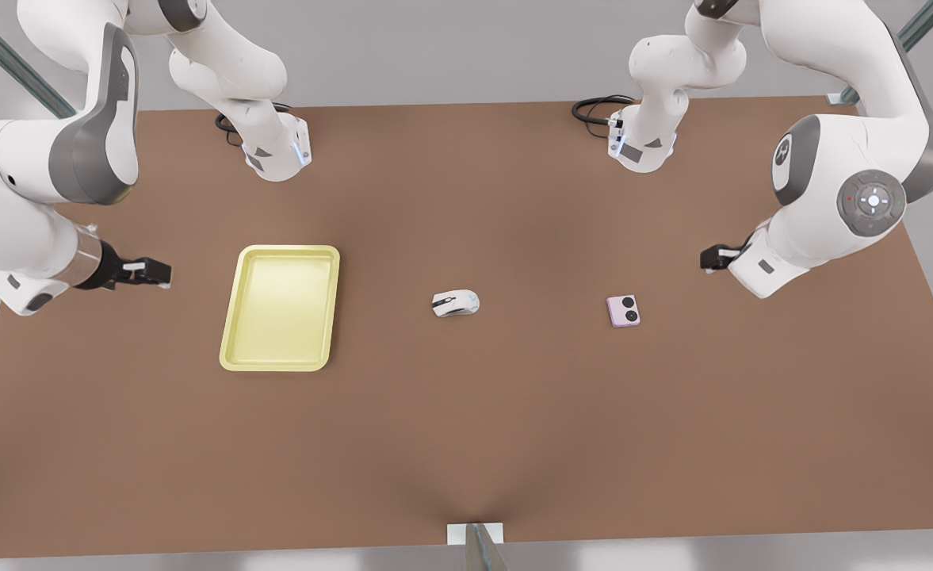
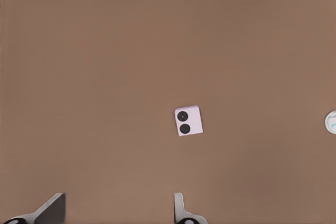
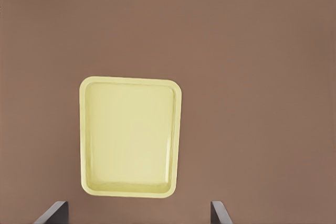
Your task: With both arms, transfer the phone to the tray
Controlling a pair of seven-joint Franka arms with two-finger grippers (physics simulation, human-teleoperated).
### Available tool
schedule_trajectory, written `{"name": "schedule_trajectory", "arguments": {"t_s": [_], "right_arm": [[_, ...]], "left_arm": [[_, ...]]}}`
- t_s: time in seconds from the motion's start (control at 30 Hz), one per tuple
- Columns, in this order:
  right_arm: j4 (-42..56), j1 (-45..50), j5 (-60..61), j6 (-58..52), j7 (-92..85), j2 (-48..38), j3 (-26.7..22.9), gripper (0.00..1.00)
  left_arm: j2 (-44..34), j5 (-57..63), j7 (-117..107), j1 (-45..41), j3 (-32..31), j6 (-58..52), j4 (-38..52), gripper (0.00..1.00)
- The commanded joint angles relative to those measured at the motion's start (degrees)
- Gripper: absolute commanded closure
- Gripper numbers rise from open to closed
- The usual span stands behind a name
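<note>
left gripper (image 1: 712, 258), on the front view's right, hangs above the table with jaws spread and nothing between them; its two fingertips (image 2: 179, 203) frame bare table in the left wrist view. the phone (image 1: 624, 310) lies flat on the table (image 1: 466, 444) near this gripper but apart from it, pale pink, the two black circles facing up. right gripper (image 1: 153, 272), on the front view's left, also released and holding nothing, hovers just beside the tray (image 1: 232, 317), not touching it; the right wrist view looks straight down on the tray, which has nothing in it. between phone and tray sits a white mouse (image 1: 456, 303), well apart from both, not part of the job. phone and tray are well apart, at opposite sides of the table. progress, as i judge it: nothing done yet. phone untouched, no grasp made. all is left: left gripper to come down on the phone and lift it, probably pass it across, since the tray sits on the other arm's side, then set it in the tray.
</note>
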Motion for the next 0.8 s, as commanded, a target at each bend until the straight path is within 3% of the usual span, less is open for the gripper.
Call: {"name": "schedule_trajectory", "arguments": {"t_s": [0.0,0.1,0.2,0.3,0.47,0.6,0.77], "right_arm": [[0.0,0.0,0.1,2.8,-0.4,0.0,0.0,0.00],[1.0,0.0,0.1,2.8,-0.5,0.8,0.0,0.00],[1.0,-0.1,0.1,2.7,-0.6,0.9,-0.1,0.00],[1.0,-0.1,0.1,2.7,-0.6,0.9,0.0,0.00],[1.1,-0.1,0.1,2.7,-0.6,1.2,-0.1,0.00],[1.1,-0.1,0.1,2.8,-0.7,1.2,-0.1,0.00],[1.1,-0.2,0.0,2.8,-0.7,1.2,-0.2,0.00]], "left_arm": [[0.1,0.0,-3.4,0.0,0.0,2.5,0.0,0.00],[7.3,0.0,-4.0,-0.5,-0.6,3.9,-2.1,0.00],[11.2,-1.8,-12.6,-4.3,-0.8,29.0,-16.4,0.00],[11.0,-1.8,-19.3,-5.9,-0.7,41.1,-26.7,0.00],[11.4,-5.4,-19.9,-5.4,1.4,54.9,-36.9,0.00],[12.6,-10.6,-20.5,-4.9,1.4,61.7,-40.3,0.00],[13.9,-10.6,-20.6,-5.3,1.6,61.3,-40.5,0.00]]}}
